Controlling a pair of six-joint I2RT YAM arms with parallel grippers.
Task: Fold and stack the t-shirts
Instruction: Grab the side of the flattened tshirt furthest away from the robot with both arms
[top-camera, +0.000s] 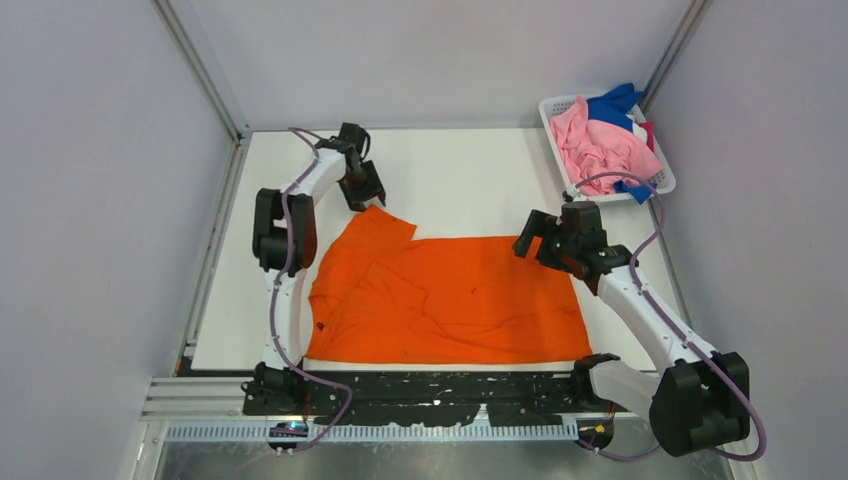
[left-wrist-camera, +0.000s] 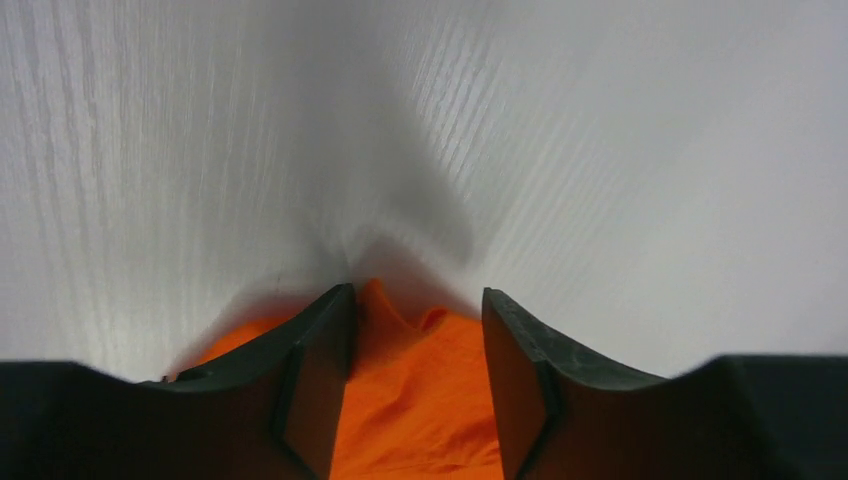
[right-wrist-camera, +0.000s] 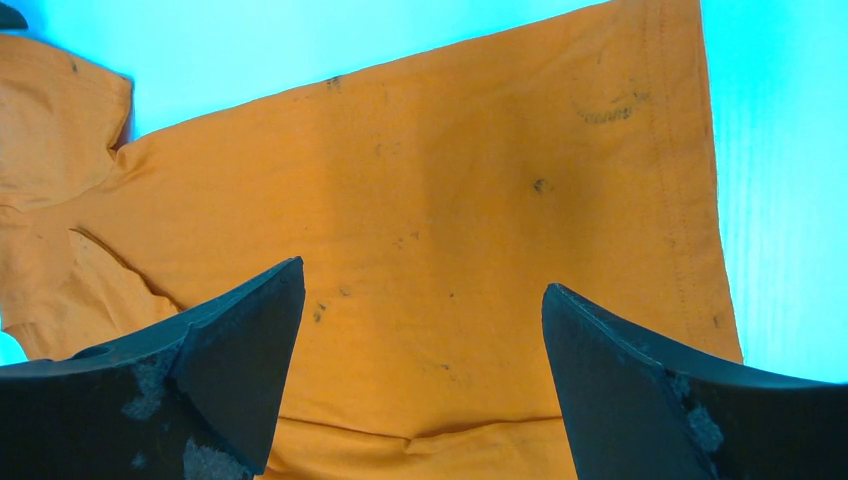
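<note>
Shirt (top-camera: 450, 300), we judged, was limp, light: pinch corners. Left tool (left-wrist-camera: 415, 300) straddled its sleeve (top-camera: 385, 228), grip unclear; right tool (right-wrist-camera: 425, 275) gaped wide.

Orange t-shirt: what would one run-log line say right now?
orange t-shirt: spread on table, unfolded | left gripper: open around its sleeve edge | right gripper: open above its body | white basket: pink cloth, blue cloth inside

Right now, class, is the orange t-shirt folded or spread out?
Spread out: the orange t-shirt lies flat across the table, rumpled at its left end, not folded.
</note>
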